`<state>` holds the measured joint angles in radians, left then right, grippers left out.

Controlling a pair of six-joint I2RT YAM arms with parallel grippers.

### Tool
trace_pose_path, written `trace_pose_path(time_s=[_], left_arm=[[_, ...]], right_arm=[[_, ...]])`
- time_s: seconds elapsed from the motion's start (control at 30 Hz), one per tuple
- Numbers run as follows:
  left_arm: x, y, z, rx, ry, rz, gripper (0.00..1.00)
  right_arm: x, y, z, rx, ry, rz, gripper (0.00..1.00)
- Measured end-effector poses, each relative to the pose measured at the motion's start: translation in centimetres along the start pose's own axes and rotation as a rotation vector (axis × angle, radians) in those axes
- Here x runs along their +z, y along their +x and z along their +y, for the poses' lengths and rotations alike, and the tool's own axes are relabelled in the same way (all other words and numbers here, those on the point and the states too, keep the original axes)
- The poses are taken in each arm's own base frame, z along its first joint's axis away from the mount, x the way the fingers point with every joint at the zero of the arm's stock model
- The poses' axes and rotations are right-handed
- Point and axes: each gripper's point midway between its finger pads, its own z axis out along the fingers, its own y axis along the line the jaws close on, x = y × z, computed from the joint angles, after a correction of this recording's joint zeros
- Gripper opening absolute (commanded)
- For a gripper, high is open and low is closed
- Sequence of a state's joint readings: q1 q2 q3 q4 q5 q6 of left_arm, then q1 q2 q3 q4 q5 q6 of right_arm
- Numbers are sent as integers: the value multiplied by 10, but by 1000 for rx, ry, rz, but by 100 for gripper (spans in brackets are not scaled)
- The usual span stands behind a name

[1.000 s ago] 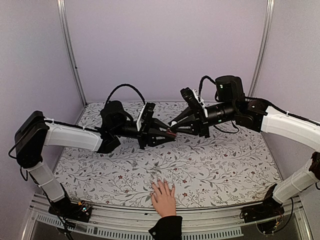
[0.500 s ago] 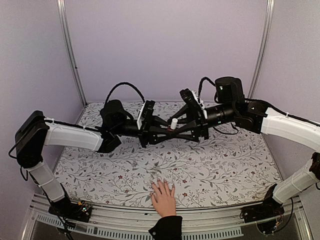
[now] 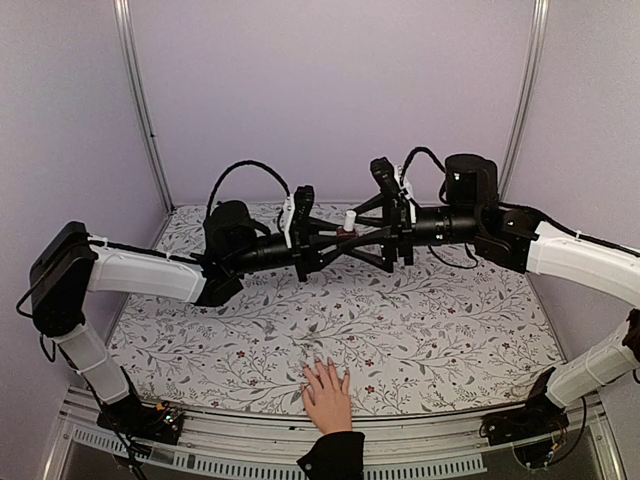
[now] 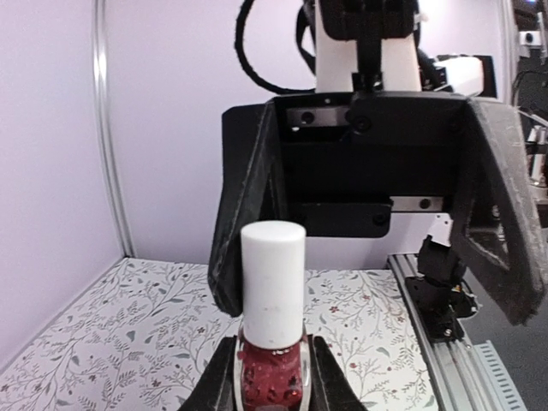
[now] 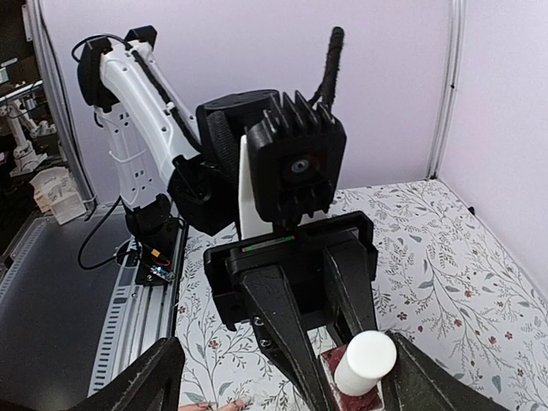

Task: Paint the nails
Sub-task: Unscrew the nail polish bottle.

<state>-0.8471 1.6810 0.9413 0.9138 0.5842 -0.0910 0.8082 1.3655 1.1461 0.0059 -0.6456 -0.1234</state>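
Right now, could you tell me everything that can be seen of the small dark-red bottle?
The bottle is small, seemingly glass, filled with dark-red polish. Its tall white cylindrical cap, matte like plastic, is on. It stands upright in the air above the flowered table. The left hand is shut on its glass body from both sides; the open right hand faces it without touching.

White arm links [image 3: 145,273], black joints [image 3: 60,280], looping black cables [image 4: 242,38], black left end effector [image 4: 271,377]
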Motion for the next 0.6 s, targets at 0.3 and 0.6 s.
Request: trace_pose_path(time_s=[0.3,0.6], left_arm=[[-2,6,27,14,-182,37,0],[11,1,30,60,-297,59,0]], right_arm=[[-17,0,-46,103,194,-26,74],[-20,-1,-62,157,279,-42,53]])
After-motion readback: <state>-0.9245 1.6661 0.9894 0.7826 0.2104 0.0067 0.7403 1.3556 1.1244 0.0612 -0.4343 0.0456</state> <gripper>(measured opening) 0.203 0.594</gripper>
